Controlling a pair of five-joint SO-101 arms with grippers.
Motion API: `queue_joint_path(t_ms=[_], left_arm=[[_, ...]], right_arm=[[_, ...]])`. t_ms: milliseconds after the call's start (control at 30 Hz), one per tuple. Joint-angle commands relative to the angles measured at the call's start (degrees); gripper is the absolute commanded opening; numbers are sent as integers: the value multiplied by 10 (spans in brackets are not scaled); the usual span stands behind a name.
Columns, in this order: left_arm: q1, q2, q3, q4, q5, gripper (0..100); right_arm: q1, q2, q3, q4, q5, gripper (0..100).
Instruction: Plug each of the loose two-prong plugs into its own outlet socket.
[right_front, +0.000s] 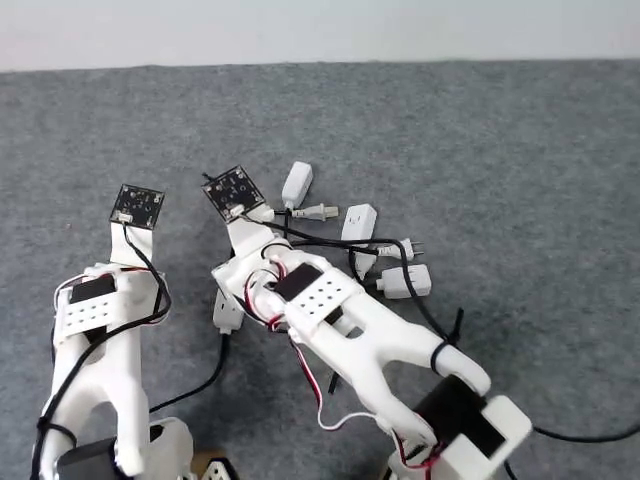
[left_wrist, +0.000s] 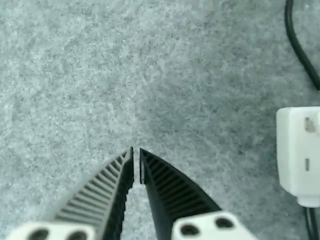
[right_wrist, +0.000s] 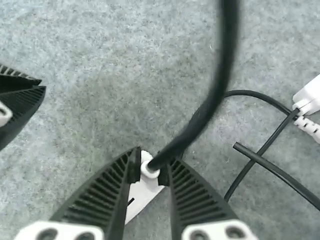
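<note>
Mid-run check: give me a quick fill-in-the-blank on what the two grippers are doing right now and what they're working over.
1. The left gripper is ___, gripping nothing.
2. The right gripper is closed on a white connector whose cable is ___ in colour.
3. Everything rests on a ___ carpet.

Missing words: shut; black; grey.

Smooth plastic outlet sockets (right_front: 358, 225) lie on matt, fuzzy cloth (right_front: 500, 150).
</note>
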Motion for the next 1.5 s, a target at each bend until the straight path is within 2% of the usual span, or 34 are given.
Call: queue_joint_path(t_ms=[0, 233, 400, 733, 833, 967, 1033, 1233, 1467], left_arm=[[-4, -13, -22, -14, 4, 16], [-4, -13, -22, -14, 4, 16], [-5, -13, -22, -14, 4, 16], [-15, -13, -20, -16, 4, 16], [-18, -13, -21, -23, 6, 16], [-29, -13, -22, -33, 34, 16], [-40, -13, -22, -46, 52, 16], [-91, -18, -26, -82, 115, 16], [-115, -13, -41, -85, 145, 16]], right_arm=[[3, 10, -28, -1, 0, 9], [-7, 12, -27, 45, 20, 9], [-29, 17, -17, 62, 62, 9], [-32, 18, -16, 113, 64, 9], [-36, 16, -19, 115, 63, 63], [-59, 10, -26, 127, -1, 222], [-80, 15, -54, 155, -44, 263], [-117, 18, -88, 182, -162, 266], [-105, 60, -95, 166, -178, 264]])
